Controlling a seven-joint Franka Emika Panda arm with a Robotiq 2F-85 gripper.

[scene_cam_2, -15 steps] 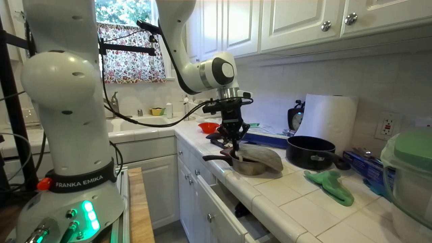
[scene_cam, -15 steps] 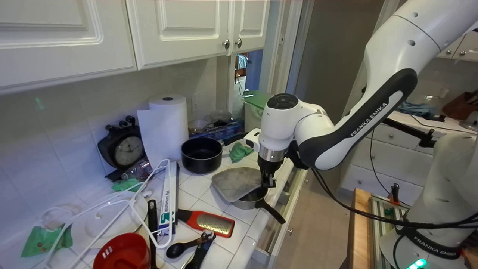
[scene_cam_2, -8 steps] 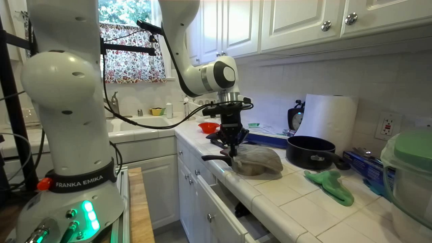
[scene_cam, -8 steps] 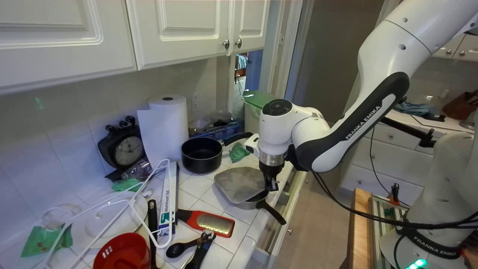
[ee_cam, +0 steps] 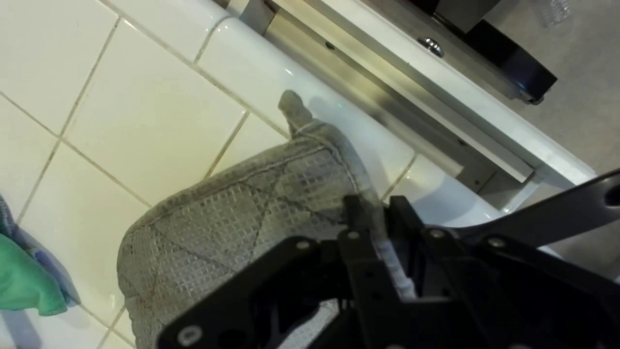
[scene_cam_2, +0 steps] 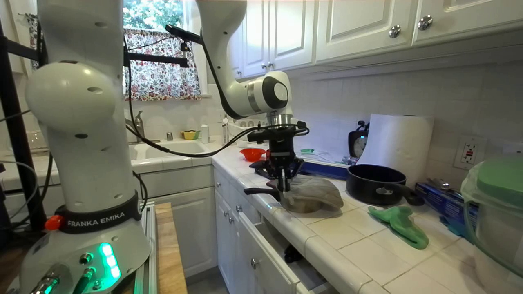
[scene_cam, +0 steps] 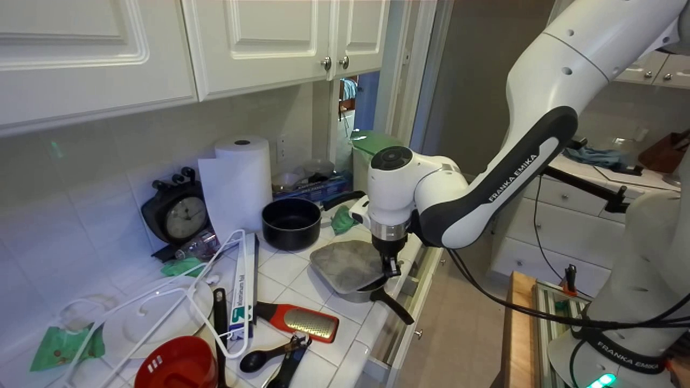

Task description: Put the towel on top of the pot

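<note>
Towel (scene_cam: 347, 265), in an exterior view, covers most of the pot (scene_cam: 359, 296). In an exterior view, your end effector (scene_cam_2: 284, 189) points down near the root of the handle (scene_cam_2: 260, 190). In the wrist view, its fingers (ee_cam: 404, 215) stand narrowly apart astride the hem (ee_cam: 379, 225). Expect the quilted towel to handle soft and light; to reposition, pinch that hem.

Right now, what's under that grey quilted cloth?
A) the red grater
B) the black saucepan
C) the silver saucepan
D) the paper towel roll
C: in both exterior views the grey quilted cloth lies across the top of the silver saucepan, whose metal side and dark handle peek out.
</note>
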